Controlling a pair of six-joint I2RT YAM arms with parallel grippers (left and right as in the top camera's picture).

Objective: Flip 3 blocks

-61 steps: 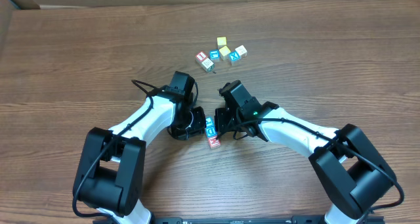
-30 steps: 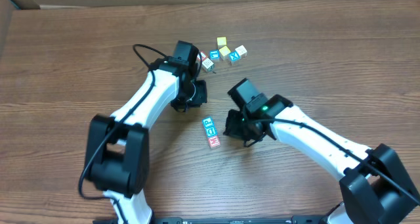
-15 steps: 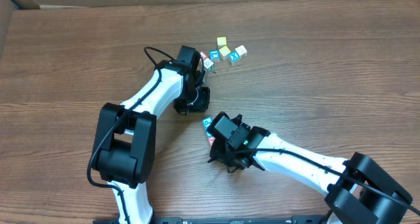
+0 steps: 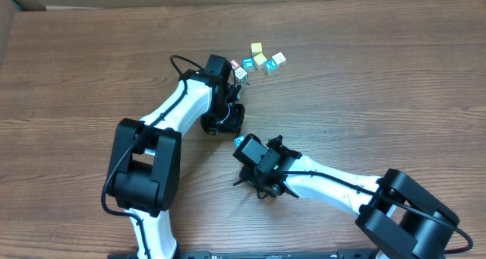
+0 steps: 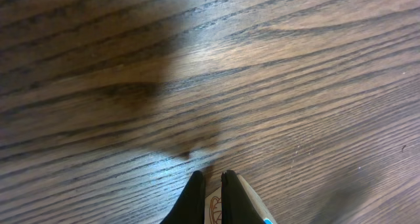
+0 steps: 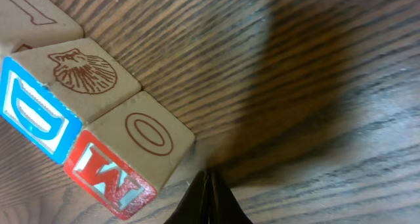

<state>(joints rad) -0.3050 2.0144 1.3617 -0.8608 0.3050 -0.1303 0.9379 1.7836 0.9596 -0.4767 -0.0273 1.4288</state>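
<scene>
R arm (image 4: 326,183) covers most of block row overhead.

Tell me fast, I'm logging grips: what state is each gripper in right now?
Left gripper: closed, holding nothing.
Right gripper: closed, holding nothing.

Counter (image 4: 395,77) is bare and wide open left, right and along the far edge, except for the cube cluster (image 4: 260,59) at far middle. Centre is tight: left arm (image 4: 178,111) and right arm (image 4: 326,184) nearly meet there. The row of blocks (image 6: 98,125), packed touching, sits just beside the right gripper (image 6: 209,178), with bare wood on its other side.
</scene>
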